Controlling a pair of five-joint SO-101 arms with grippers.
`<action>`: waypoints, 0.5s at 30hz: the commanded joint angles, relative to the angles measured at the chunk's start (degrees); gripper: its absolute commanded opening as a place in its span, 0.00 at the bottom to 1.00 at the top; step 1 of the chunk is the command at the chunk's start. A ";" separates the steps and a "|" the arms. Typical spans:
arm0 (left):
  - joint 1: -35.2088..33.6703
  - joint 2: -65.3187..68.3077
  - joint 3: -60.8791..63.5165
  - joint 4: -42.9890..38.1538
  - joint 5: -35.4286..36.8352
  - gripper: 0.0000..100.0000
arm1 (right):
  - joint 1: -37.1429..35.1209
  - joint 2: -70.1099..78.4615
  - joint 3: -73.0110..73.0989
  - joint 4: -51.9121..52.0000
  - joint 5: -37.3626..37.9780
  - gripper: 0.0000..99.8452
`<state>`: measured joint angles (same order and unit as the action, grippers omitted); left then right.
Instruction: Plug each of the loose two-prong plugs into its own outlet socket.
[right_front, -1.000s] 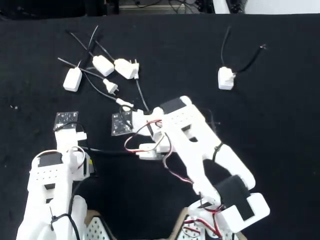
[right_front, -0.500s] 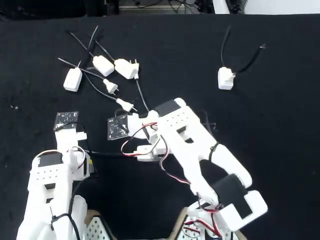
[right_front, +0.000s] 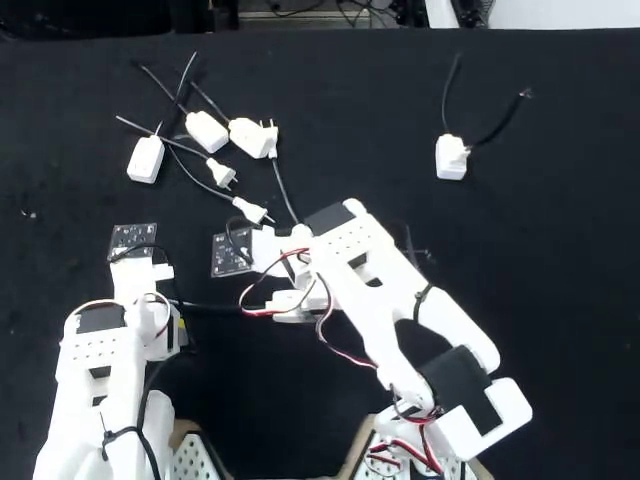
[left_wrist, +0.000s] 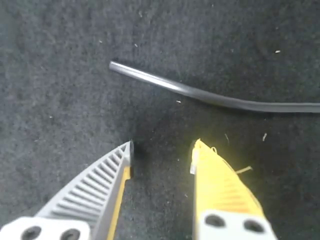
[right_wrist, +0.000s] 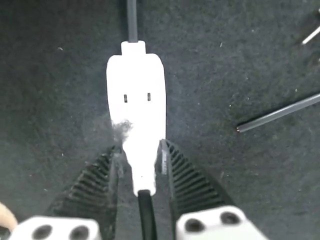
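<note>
The left gripper hangs over a dark, felt-like table cover, its ribbed grey finger and yellow finger spread apart with bare cloth between them. Just beyond the fingertips lies a thin black cable, its free end resting on the cloth.

table black | outlet socket white | plugs upper left white | cord black | left tool: one finger grey, one yellow (both ribbed) | right tool black, ribbed
</note>
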<state>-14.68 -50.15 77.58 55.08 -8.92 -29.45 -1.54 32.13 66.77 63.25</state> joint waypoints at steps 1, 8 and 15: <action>0.04 -0.88 -0.04 -0.70 -0.26 0.20 | -2.11 1.36 0.13 -1.76 -1.05 0.01; 0.04 -0.88 -0.04 -0.70 -0.26 0.20 | -6.68 1.36 0.13 -1.76 -1.05 0.01; 0.04 -0.88 -0.04 -0.70 -0.26 0.20 | -7.30 1.36 0.13 -1.76 -2.90 0.01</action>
<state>-14.68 -50.15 77.67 55.08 -8.92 -34.46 -1.54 31.87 65.98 62.99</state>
